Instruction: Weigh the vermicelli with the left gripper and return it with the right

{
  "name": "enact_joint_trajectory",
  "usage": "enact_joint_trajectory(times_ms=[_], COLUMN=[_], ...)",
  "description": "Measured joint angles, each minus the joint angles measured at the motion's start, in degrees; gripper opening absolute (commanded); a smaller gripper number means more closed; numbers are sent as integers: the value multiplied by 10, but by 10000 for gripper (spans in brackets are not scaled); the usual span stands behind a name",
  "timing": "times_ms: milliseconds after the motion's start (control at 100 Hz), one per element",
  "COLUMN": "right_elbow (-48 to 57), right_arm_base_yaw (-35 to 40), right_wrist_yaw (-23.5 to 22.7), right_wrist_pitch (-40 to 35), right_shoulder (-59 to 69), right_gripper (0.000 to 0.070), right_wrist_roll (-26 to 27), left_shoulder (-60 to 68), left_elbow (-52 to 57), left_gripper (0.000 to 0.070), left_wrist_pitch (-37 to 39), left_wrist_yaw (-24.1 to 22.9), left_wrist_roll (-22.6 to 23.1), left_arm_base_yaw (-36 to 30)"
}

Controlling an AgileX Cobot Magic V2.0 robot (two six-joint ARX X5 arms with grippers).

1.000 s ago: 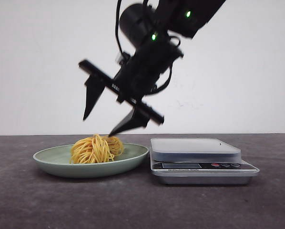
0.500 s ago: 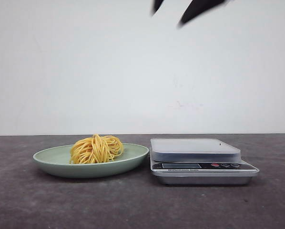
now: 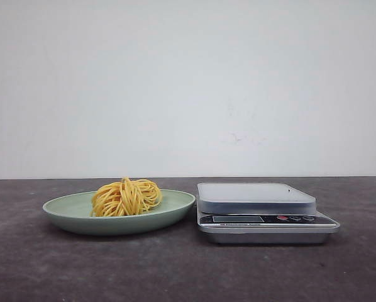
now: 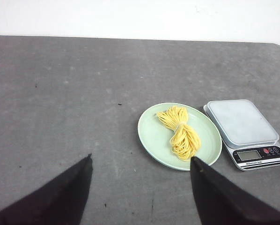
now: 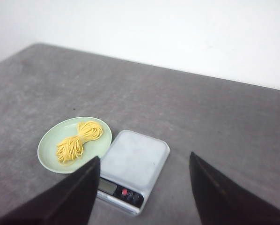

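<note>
1. The dark grey table (image 3: pixel 49 270) lay bare to the left of the plate and along its near edge, and more bare surface stretched to the right of the scale.
2. A plain white wall (image 3: pixel 188 88) stood behind the table's far edge.
3. The pale green plate (image 3: pixel 65 211) sat left of the digital kitchen scale (image 3: pixel 263 217), their rims just beside each other.
4. The vermicelli (image 3: pixel 126 197) rested as a yellow nest on the plate; the scale's platform (image 3: pixel 254 192) carried nothing.
5. The left gripper (image 4: pixel 140 164) hung high above the table with its fingers spread wide, holding nothing.
6. The right gripper (image 5: pixel 142 161) likewise hung high, fingers spread apart, empty, with the scale seen between them.
</note>
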Motion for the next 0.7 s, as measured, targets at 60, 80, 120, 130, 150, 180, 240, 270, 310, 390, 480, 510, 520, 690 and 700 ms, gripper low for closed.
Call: enact_joint_trajectory(times_ms=[60,80,120,130,150,180,240,270,310,390,480,510,520,690,700], right_elbow=[0,0,-3,-5,-9,-16,-38,-51,-71,-120,-180,-201,-208,-321,-327], right_arm_base_yaw=[0,-1,-2,-3,-5,-9,-19,-24,-30,-39,-43,-43,-43,-43,-43], right_wrist_yaw=[6,8,11,11,11,11,11,11,11,6,-5,-11,-14,-31,-31], right_wrist_pitch=[-24,-31,-36,-36,-35,-35,-33,-32,-28,-8,31,49,56,169,176], right_shoulder=[-31,-40,-57,-61,-69,-81,-102,-111,-121,-137,-152,-156,-158,-164,-164], right_gripper=[380,382,390,393,397,403,403,403,403,403,403,402,402,402,402], right_wrist_roll=[2,2,2,2,2,1,0,-1,-2,-3,-2,-2,-2,15,16], left_shoulder=[0,0,0,0,0,0,0,0,0,0,0,0,0,0,0], left_elbow=[0,0,-1,-1,-3,-6,-17,-23,-31,-45,-62,-68,-70,-104,-106], left_gripper=[388,388,388,388,388,388,388,388,388,388,388,388,387,387,387], left_wrist_pitch=[3,5,7,8,10,11,16,19,23,39,56,63,65,113,116], left_wrist_yaw=[0,0,0,0,0,0,0,0,0,0,0,0,0,0,0], left_wrist_roll=[-4,-5,-8,-9,-10,-11,-12,-12,-12,-13,-14,-14,-14,-14,-14], left_arm_base_yaw=[0,0,0,0,0,0,0,0,0,0,0,0,0,0,0])
